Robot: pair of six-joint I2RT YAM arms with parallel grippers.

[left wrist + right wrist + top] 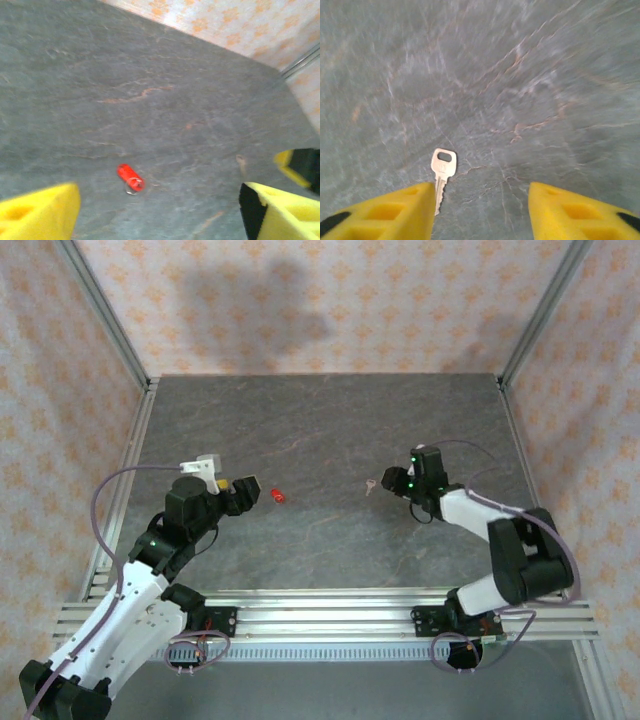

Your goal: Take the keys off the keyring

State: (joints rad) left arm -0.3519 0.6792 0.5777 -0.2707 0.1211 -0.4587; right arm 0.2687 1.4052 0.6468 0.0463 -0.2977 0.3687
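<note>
One key (443, 169) is lying flat on the table (330, 420), apart from one red fob (130, 177) that is carrying one small ring (132, 190) at its near end. In the top view the fob is sitting left of centre and the key right of centre, well apart. Two arms are reaching in. The left gripper (160, 200) is hovering near the fob, jaws spread wide and gripping nothing. The right gripper (481, 197) is hovering over the key, jaws spread and empty, with the blade just beside one of its yellow fingers (395, 212). The table is showing grey veined stone. Walls (320, 300) with a pale orange pattern are enclosing it, with metal posts (100, 312) running up the corners.
</note>
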